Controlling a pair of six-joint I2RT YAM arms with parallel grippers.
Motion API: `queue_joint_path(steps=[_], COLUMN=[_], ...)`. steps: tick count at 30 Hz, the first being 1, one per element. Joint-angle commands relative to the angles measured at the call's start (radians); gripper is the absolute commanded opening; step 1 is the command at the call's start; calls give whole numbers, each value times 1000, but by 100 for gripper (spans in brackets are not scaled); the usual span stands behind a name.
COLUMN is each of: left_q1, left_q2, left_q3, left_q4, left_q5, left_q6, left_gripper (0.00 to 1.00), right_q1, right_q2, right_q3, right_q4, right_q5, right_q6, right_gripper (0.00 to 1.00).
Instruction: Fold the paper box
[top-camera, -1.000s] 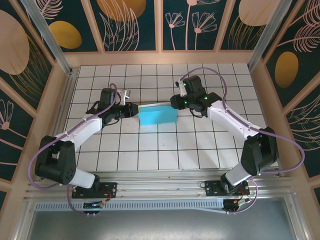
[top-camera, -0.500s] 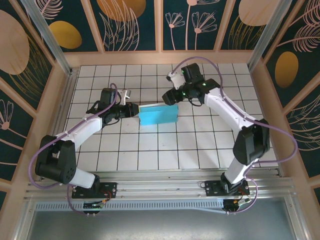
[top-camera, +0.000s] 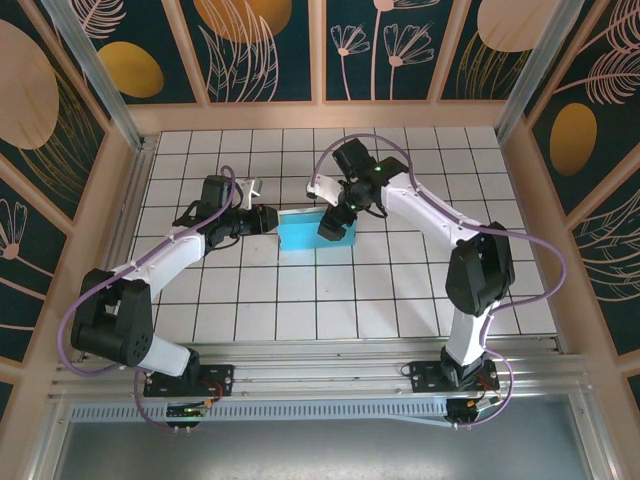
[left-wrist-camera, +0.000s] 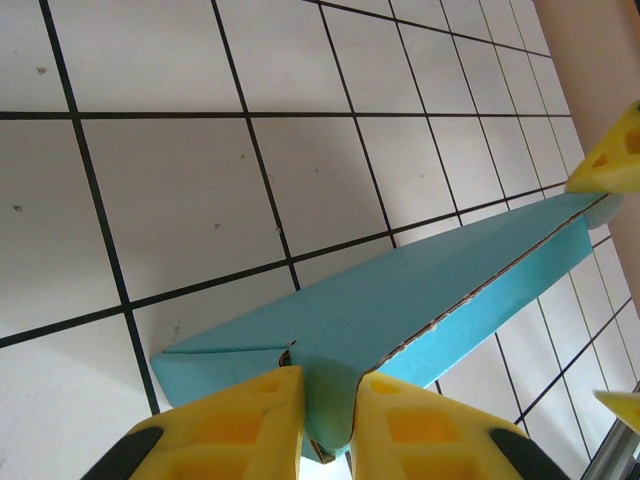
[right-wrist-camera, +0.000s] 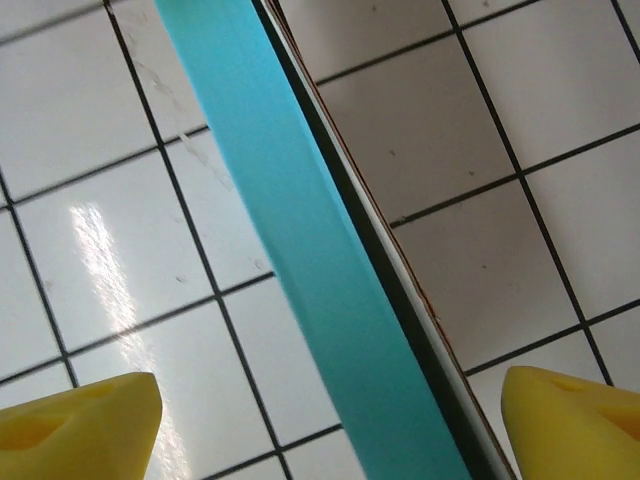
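Swung left since the earlier frame, my right jaws hang wide apart over the turquoise card paper box (top-camera: 298, 235). My left jaws clamp its left end, mid-desk (top-camera: 400, 285). Folding looks nearly complete; the seam likely needs pressing.

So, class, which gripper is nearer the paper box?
Left. The left gripper is shut on one end of the paper box; the right gripper hangs open over it, a finger either side.
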Motion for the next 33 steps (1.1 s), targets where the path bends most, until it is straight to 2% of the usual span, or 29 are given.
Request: queue_joint_path(steps=[1, 12, 18, 24, 33], left_q1=[-6, -6, -7, -6, -6], left_q2=[21, 25, 32, 29, 29], left_q3=[10, 11, 12, 9, 4], left_q4=[-46, -40, -37, -35, -31], left_q5=[7, 14, 18, 20, 23], left_q6=[9, 2, -4, -5, -9], left_gripper=[19, 19, 19, 19, 19], right_q1=[9, 76, 98, 109, 137], right_q2=[26, -63, -87, -83, -109], right_q3=[25, -174, -235, -260, -350], right_q4=[-63, 165, 240, 295, 456], right_q5=[83, 364, 401, 437, 563], right_q6=[-54, -64, -60, -28, -47], right_gripper=[86, 82, 79, 68, 56])
